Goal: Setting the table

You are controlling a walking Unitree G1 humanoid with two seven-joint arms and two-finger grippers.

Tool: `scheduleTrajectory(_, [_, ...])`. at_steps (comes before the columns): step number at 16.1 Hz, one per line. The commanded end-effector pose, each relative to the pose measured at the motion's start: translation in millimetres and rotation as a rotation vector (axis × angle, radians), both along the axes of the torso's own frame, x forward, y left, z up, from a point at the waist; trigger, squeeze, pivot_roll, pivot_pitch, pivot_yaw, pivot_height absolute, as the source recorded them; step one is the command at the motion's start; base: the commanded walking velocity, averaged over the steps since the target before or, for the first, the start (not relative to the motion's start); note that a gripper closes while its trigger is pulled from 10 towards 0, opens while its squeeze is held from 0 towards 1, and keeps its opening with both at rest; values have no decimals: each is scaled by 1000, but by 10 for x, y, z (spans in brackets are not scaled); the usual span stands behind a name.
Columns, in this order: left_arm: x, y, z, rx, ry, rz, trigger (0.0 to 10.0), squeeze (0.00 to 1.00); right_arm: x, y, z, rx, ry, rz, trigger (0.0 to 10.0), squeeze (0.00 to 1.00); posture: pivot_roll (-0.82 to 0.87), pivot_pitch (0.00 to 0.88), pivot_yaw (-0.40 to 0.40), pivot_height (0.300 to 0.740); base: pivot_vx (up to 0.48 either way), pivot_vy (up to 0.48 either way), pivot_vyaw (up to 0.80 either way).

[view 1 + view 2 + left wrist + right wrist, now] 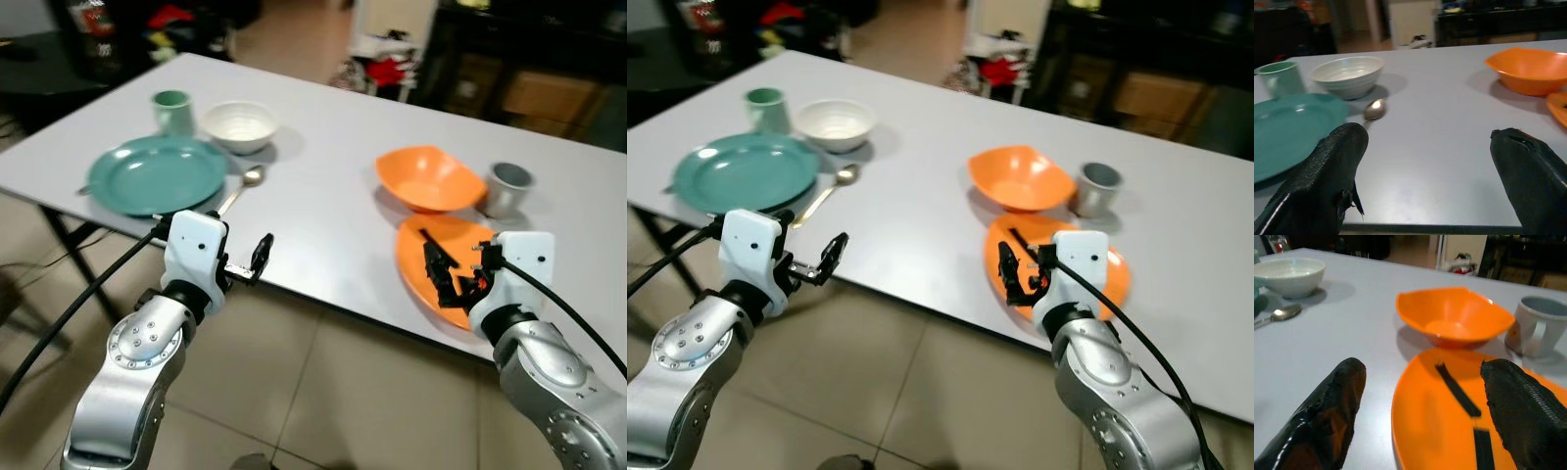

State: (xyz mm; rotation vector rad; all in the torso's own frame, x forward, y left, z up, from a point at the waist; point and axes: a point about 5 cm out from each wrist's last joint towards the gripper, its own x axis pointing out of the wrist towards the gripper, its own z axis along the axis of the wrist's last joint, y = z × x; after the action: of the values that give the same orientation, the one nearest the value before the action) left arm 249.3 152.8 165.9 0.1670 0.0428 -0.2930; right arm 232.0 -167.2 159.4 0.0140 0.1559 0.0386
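- Hovering over near end of orange plate (446, 257) is right gripper (446, 277), fingers spread wide, nothing held; plate seen between the fingers in right wrist view, a dark strip lying on it.
- Left gripper (247, 262) is held just off table's (323, 186) near edge, beside teal plate (157, 173); fingers parted, empty.
- Teal setting at robot's left: plate w/ green cup (172, 111) and white bowl (240, 125) behind it, spoon (242, 186) just right of plate, bowl end away from robot.
- Orange setting at right: orange bowl (429, 178) behind plate, grey mug (506, 188) beside bowl.
- Wide bare tabletop is seen btwn the two settings; orange plate sits close to near edge.
- Tabletop smooth, pale grey; orange bowl squarish w/ pointed corners; spoon shiny metal; floor tiled.
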Motion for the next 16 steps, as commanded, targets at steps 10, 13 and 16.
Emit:
scheduleTrajectory(10, [80, -30, -25, -39, -5, 49, 10000, 0, 62, 114, -46, 2, -84, 78, 10000, 1000, 11, 0, -56, 740, 0, 0, 800])
scheduleTrajectory(13, [61, 12, -59, -23, 2, 71, 10000, 0, 100, 139, -78, 22, -98, 57, 10000, 1000, 14, 0, -58, 740, 0, 0, 800])
scheduleTrajectory(16, [81, 46, -52, -11, -8, 83, 10000, 0, 120, 107, -90, 19, -131, 16, 10000, 1000, 13, 0, -52, 740, 0, 0, 800])
